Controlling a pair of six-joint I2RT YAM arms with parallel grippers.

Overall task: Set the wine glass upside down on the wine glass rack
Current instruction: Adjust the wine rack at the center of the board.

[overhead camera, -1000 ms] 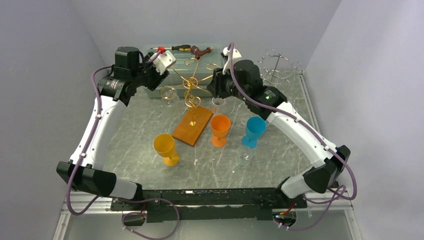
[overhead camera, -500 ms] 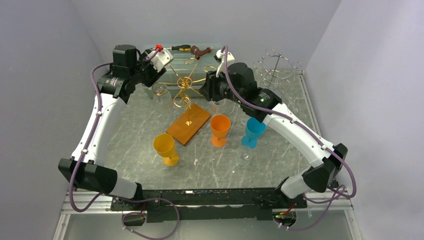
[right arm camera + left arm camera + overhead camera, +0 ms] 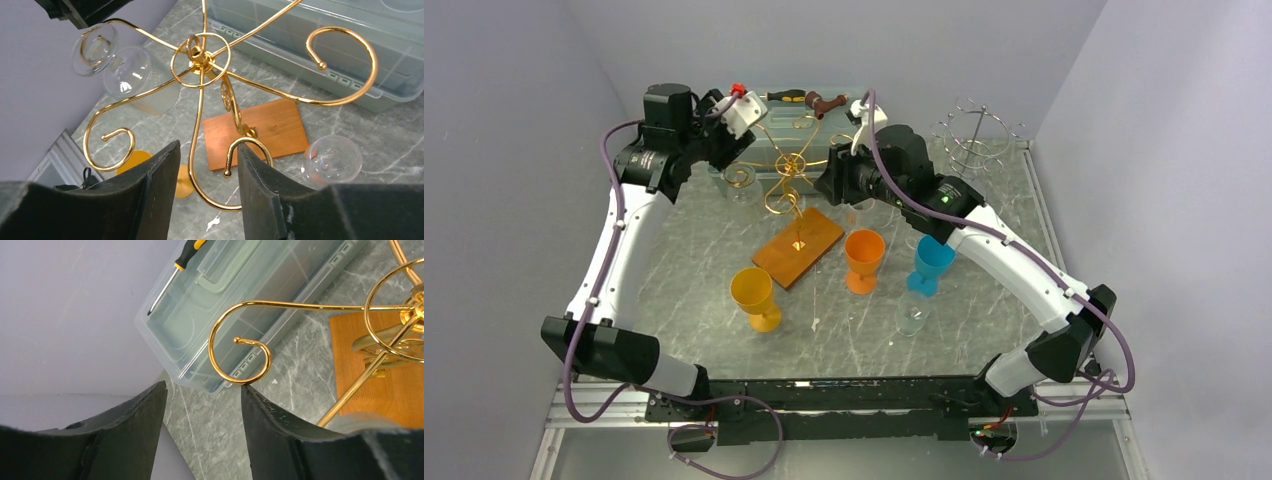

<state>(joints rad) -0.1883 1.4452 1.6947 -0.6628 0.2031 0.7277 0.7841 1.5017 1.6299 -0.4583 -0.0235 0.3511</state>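
Left gripper (image 3: 202,388): fingers apart, nothing between them, positioned just beside the outer left curl of the gold rack (image 3: 200,55).

Wine glass (image 3: 131,75): inverted, foot lying in that left curl, bowl hanging below it.

Right gripper (image 3: 207,148): fingers apart, straddling one rack arm on the near side of the rack's centre ring. Contact with the arm cannot be determined.

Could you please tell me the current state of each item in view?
Wine glass: hanging upside down on gold rack.
Left fingers: open, empty.
Right fingers: open.
Orange goblet: upright.
Yellow goblet: upright.
Blue goblet: upright.
Storage box: lid closed.
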